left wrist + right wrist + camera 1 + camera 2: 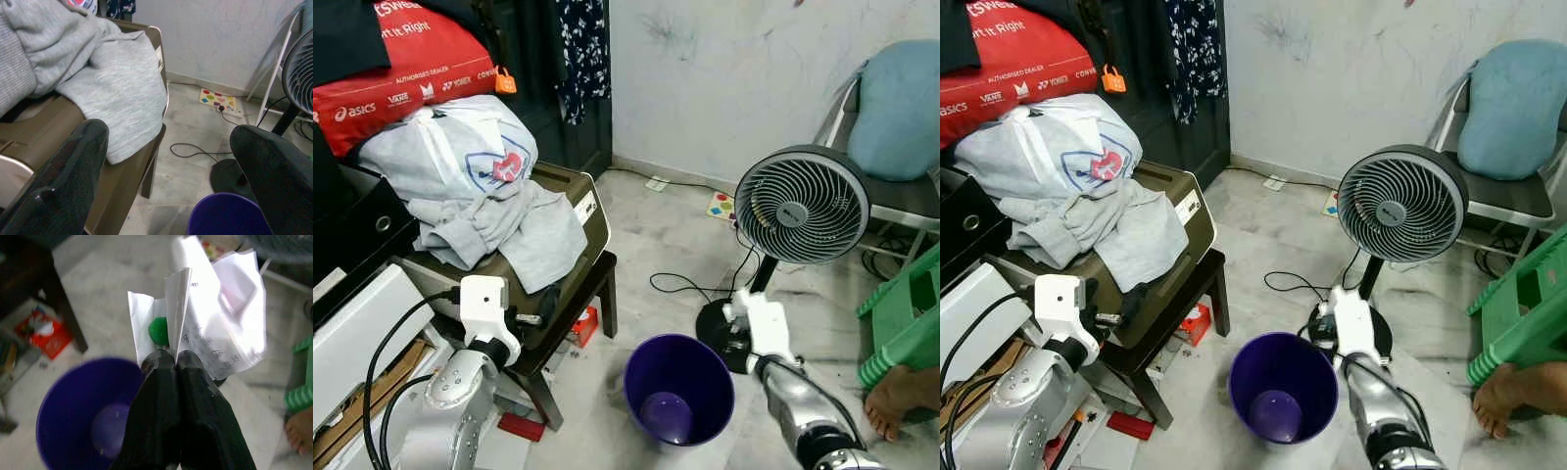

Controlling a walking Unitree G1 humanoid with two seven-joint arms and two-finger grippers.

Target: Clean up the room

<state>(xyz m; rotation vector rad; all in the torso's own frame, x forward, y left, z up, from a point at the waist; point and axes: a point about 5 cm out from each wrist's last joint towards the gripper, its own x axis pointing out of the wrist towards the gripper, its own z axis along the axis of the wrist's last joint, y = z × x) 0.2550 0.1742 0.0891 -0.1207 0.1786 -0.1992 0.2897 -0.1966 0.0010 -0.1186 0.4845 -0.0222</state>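
Note:
A purple bin (677, 390) stands open on the marble floor between my arms. In the right wrist view my right gripper (171, 360) is shut on a crumpled white paper (220, 318) with a green blob in its folds, held just above and beside the purple bin (83, 416). The right arm's white wrist (761, 325) sits at the bin's right rim, in front of the fan base. My left gripper (168, 147) is open with nothing between its fingers (63, 181). It hovers by the brown case (570, 201), where grey clothes (499, 225) are piled.
A standing fan (800, 204) with a trailing black cable is right behind the bin. A dark stool (597, 284) carries the case. On the right are a green plastic stool (906, 313), a person's bare foot (896, 397) and a chair with a blue cushion (901, 108).

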